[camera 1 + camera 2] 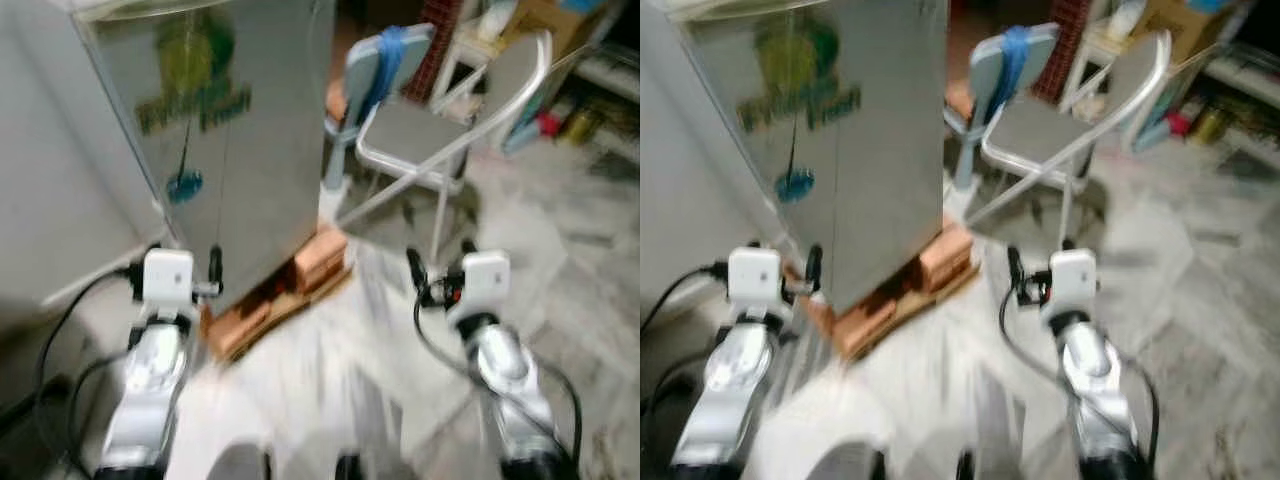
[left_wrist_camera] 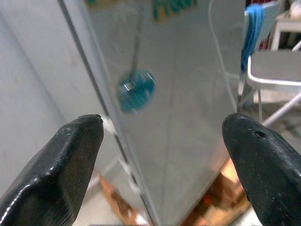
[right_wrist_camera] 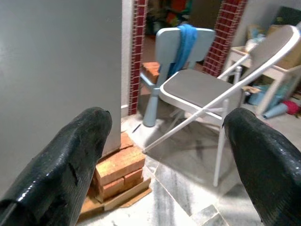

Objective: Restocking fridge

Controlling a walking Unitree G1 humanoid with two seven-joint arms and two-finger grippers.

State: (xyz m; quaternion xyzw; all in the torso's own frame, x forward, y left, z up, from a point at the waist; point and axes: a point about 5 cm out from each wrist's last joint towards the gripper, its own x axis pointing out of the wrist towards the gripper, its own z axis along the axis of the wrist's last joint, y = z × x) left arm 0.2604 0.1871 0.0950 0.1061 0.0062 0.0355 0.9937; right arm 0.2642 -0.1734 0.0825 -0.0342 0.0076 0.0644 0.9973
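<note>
Fridge [image 1: 230, 130] stands shut ahead-left, raised on bricks [image 1: 318, 258] and a wooden board [image 1: 262, 312] at its base corner. Judged step: approach, nothing stocked yet; next move calls for reaching the door edge and pulling it open. Left gripper [image 2: 162, 155] released, empty, aimed at the door's lower part; right gripper [image 3: 171, 155] released, empty, pointing past the fridge corner toward a folding chair [image 1: 445, 130]. Green door logo [image 1: 195, 105] and blue round sticker [image 2: 136, 89] too blurred to read.
</note>
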